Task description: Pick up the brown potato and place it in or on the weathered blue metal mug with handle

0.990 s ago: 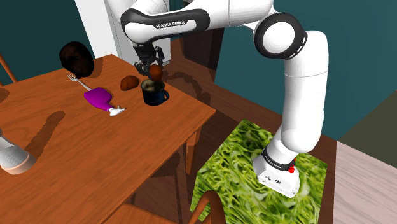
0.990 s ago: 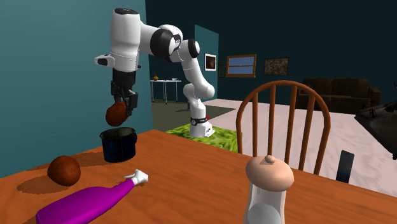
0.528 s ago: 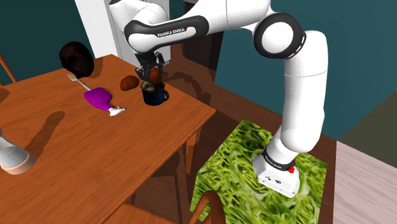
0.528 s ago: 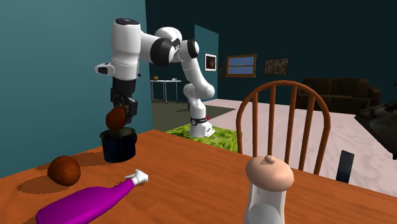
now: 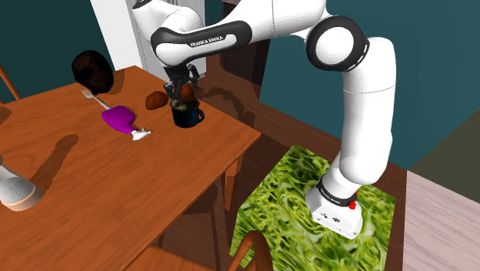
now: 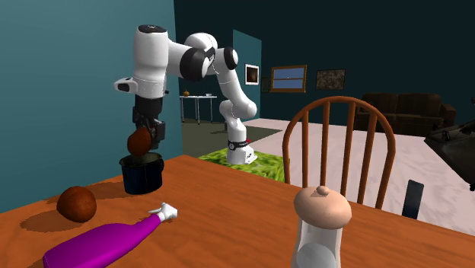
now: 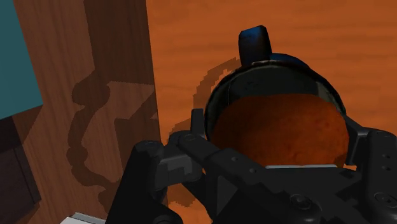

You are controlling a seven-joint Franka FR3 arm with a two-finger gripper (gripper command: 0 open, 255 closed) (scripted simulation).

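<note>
Directly above the mug [image 5: 187, 117], near the table [image 5: 115, 181] edge, the gripper [image 5: 184, 92] clasps the potato [image 6: 139, 141]; a brown lump [image 5: 156, 99] lies beside.

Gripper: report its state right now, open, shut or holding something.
Gripper: shut on the brown potato, holding it directly over the dark blue mug.
</note>
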